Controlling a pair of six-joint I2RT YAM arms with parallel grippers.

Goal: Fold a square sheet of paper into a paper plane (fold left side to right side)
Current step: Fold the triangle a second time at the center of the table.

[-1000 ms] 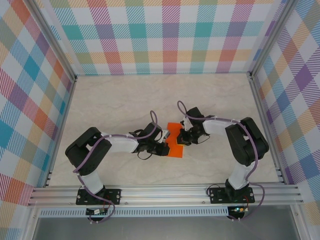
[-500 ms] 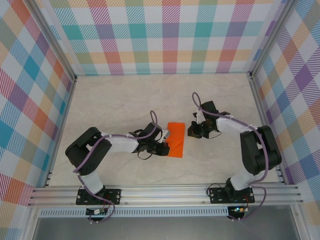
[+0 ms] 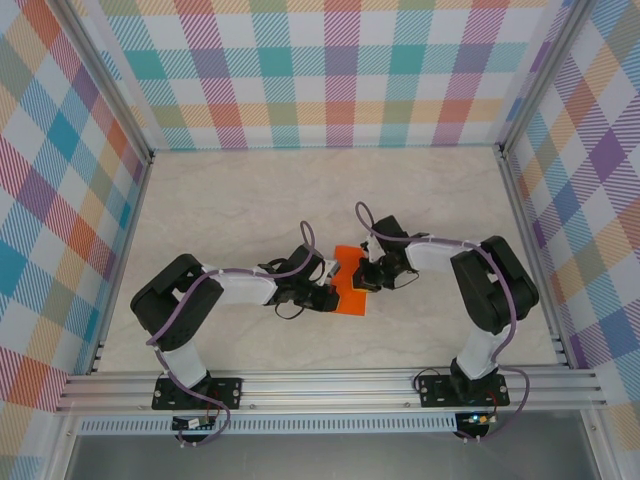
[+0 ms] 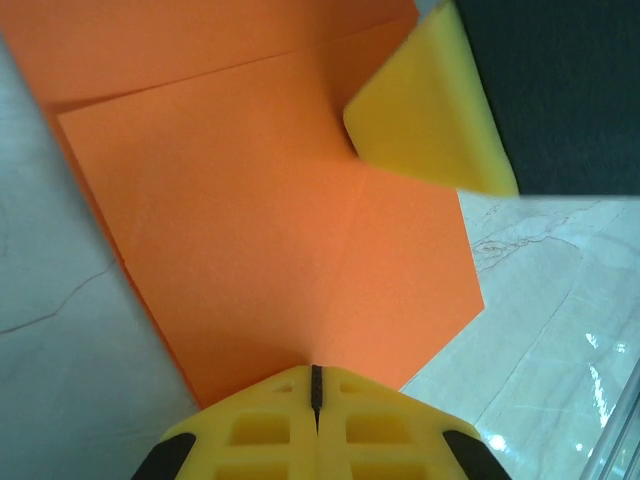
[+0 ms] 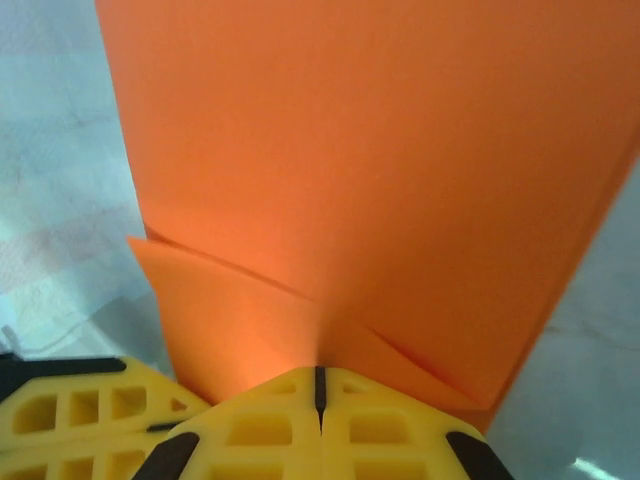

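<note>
The square sheet of paper (image 3: 352,298) is bright orange and lies near the table's middle, folded into layers with creases and a diagonal flap (image 4: 250,200) (image 5: 380,140). My left gripper (image 3: 328,293) (image 4: 316,385) is shut, its tips resting on the paper's left edge at the end of a crease. My right gripper (image 3: 366,277) (image 5: 320,388) is also shut, tips down on the paper's right part where two folded layers meet. One right finger (image 4: 430,110) shows in the left wrist view. The left fingers (image 5: 70,420) show in the right wrist view.
The pale marble table (image 3: 250,200) stretches wide behind and beside the paper. Checkered walls (image 3: 330,90) close the back and sides. An aluminium rail (image 3: 330,385) runs along the near edge by the arm bases.
The right gripper was on the paper a second ago, pulled off to the right half a second ago, and is now back on it. The left gripper and paper stayed put.
</note>
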